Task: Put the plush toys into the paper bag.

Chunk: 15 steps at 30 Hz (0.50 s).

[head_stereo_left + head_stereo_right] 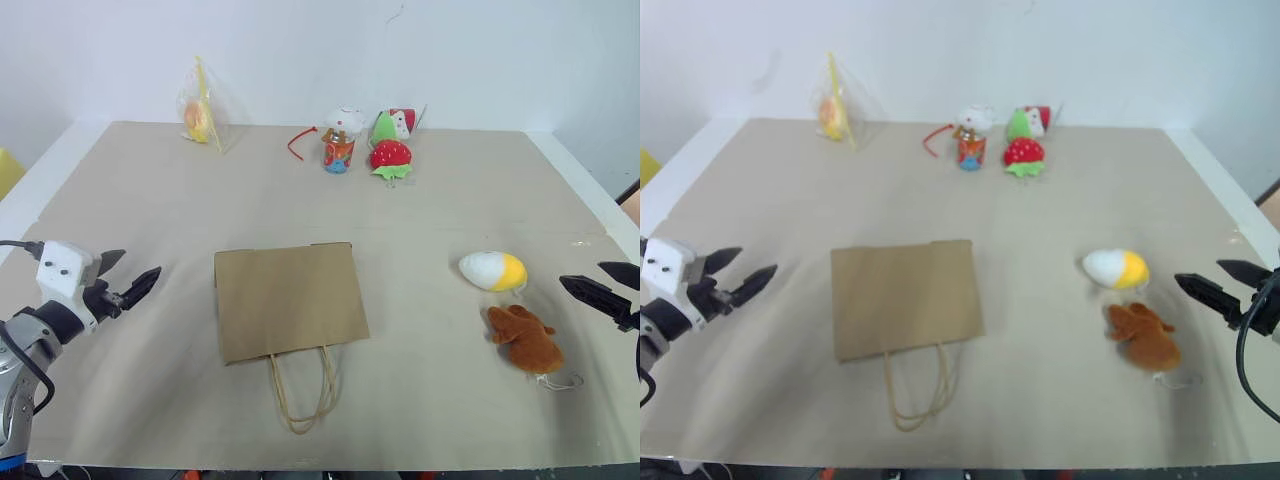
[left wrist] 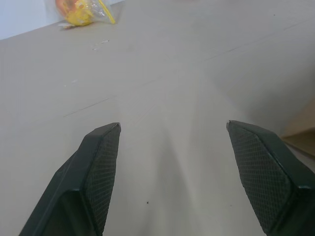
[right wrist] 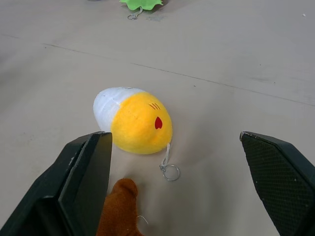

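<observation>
The brown paper bag (image 1: 288, 298) lies flat in the middle of the table, its cord handles (image 1: 303, 390) toward the near edge. To its right lie the two plush toys: a white-and-yellow egg (image 1: 493, 271) and, just nearer, a fuzzy brown animal (image 1: 526, 339). My right gripper (image 1: 598, 283) hovers open at the right edge, a short way right of both toys; in the right wrist view the egg (image 3: 134, 120) and the animal's top (image 3: 118, 208) lie ahead of its fingers. My left gripper (image 1: 128, 275) stands open left of the bag, holding nothing.
At the back of the table (image 1: 450, 200) stand a red strawberry plush (image 1: 390, 156), a green-and-red toy (image 1: 393, 124), a small white-capped figure (image 1: 340, 139) and a clear packet with a yellow-orange item (image 1: 200, 112). White wall behind.
</observation>
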Tool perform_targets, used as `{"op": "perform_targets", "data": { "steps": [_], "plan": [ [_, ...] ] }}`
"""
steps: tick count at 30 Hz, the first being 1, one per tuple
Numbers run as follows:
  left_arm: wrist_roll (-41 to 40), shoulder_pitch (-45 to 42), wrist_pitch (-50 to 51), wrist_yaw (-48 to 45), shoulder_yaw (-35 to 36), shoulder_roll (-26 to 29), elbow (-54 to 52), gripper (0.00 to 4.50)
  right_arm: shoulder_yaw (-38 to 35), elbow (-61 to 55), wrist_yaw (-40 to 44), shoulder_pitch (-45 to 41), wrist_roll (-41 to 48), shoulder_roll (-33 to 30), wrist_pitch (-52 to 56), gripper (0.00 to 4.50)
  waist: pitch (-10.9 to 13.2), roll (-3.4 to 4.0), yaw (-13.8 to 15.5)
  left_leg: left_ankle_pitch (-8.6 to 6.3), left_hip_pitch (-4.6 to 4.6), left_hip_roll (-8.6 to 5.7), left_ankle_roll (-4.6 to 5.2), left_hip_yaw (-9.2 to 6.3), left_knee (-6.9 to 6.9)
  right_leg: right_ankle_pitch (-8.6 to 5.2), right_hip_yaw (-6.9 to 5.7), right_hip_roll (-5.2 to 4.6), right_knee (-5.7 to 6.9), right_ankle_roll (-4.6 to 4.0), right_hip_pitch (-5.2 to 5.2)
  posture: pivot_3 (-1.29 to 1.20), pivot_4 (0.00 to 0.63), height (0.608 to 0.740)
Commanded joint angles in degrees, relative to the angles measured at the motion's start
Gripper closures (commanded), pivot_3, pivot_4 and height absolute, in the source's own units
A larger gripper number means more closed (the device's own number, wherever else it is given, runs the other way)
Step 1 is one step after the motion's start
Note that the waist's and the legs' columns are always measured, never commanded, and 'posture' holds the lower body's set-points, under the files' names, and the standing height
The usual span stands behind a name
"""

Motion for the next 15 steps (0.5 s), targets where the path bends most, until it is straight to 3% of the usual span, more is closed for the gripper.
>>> {"op": "perform_targets", "data": {
  "steps": [1,10,15],
  "plan": [
    [1.2,-1.5,-1.9,-0.7,-0.8,1.2,0.9,0.96,-1.1,-4.4,-0.9,0.0,1.0,0.2,1.4,0.0,0.0,0.0,0.0,0.0,0.0,0.0,0.0,0.0,0.0,0.0,0.0,0.0,0.0,0.0,0.0,0.0,0.15,0.74],
    [1.4,-4.1,-3.8,-3.3,-2.9,1.6,3.3,0.96,0.0,-8.7,-1.7,-1.1,2.0,1.6,3.3,0.0,0.0,0.01,0.0,-0.01,0.04,0.03,0.01,0.05,0.0,0.04,0.05,0.05,0.02,0.06,0.0,0.0,0.15,0.74],
    [0.9,-7.0,-4.5,-5.8,-4.9,2.9,0.8,0.96,11.3,-20.9,-2.7,-13.6,10.9,3.8,9.7,0.0,0.0,0.01,-0.2,-0.01,0.06,0.06,0.03,0.07,0.01,0.23,0.07,0.08,0.02,0.32,-0.01,0.0,0.15,0.74]
  ]
}}
